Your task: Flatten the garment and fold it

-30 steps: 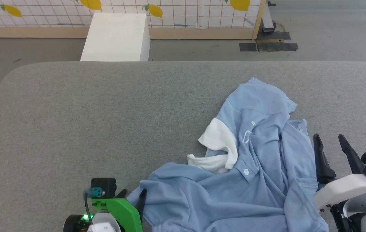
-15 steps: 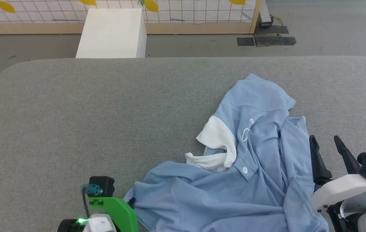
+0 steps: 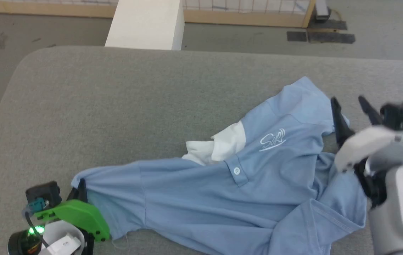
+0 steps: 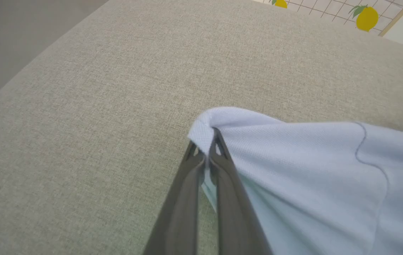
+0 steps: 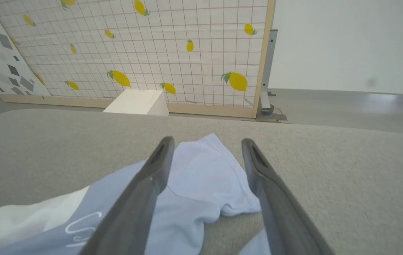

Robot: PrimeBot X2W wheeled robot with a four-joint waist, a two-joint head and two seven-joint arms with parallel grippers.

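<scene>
Left tool [image 4: 206,147] pinched tight on polo shirt [image 3: 205,191] edge; right tool [image 5: 206,141] spread wide, empty, 1 sleeve [image 5: 205,173] just ahead.

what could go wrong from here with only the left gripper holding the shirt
1. The left gripper pinches only a small corner of the garment, so the soft knit could slip out under tension.
2. The right gripper is open above the fabric and grips nothing. A one-sided pull may drag the whole garment rather than flatten it.
3. The garment's right side lies bunched and folded over, so creases there could get folded in.
</scene>
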